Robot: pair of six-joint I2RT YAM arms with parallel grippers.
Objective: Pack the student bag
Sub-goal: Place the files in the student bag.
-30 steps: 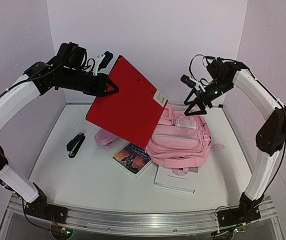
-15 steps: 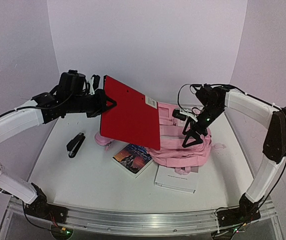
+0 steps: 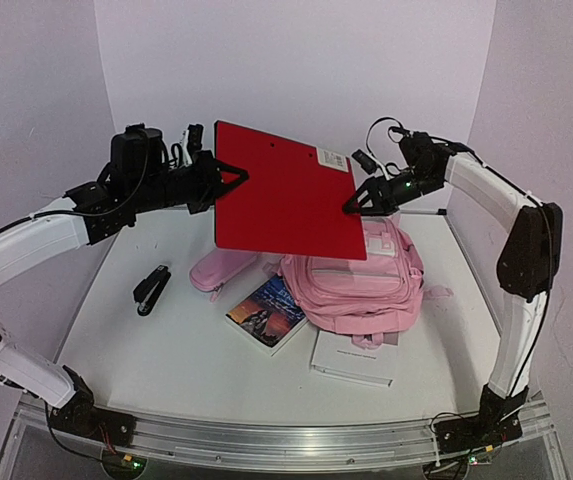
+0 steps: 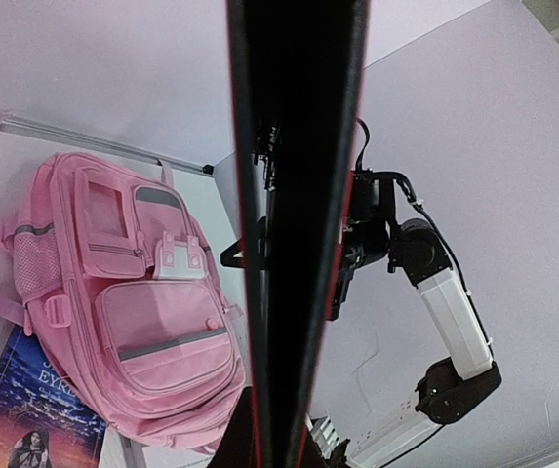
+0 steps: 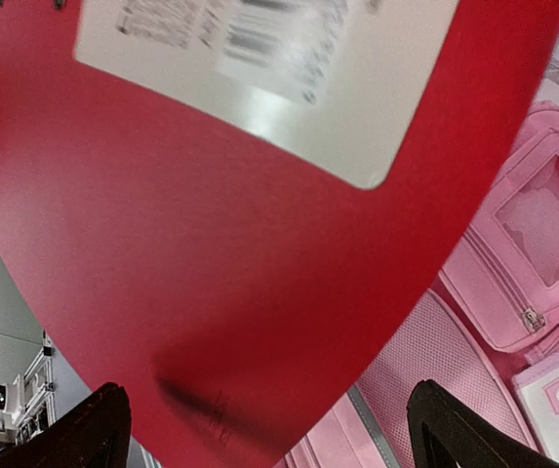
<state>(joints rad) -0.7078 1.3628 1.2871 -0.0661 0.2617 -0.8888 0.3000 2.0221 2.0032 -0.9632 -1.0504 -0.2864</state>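
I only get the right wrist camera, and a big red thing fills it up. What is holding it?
Observer: The left fingers, pinched shut on its left edge. It is a flat red folder, held up in the air above the table.
Child: Is there other stuff on the table I can't see?
Observer: Yes, a black stapler lies on the left side.
Child: Anything more?
Observer: A book with a picture cover lies just left of the student bag.
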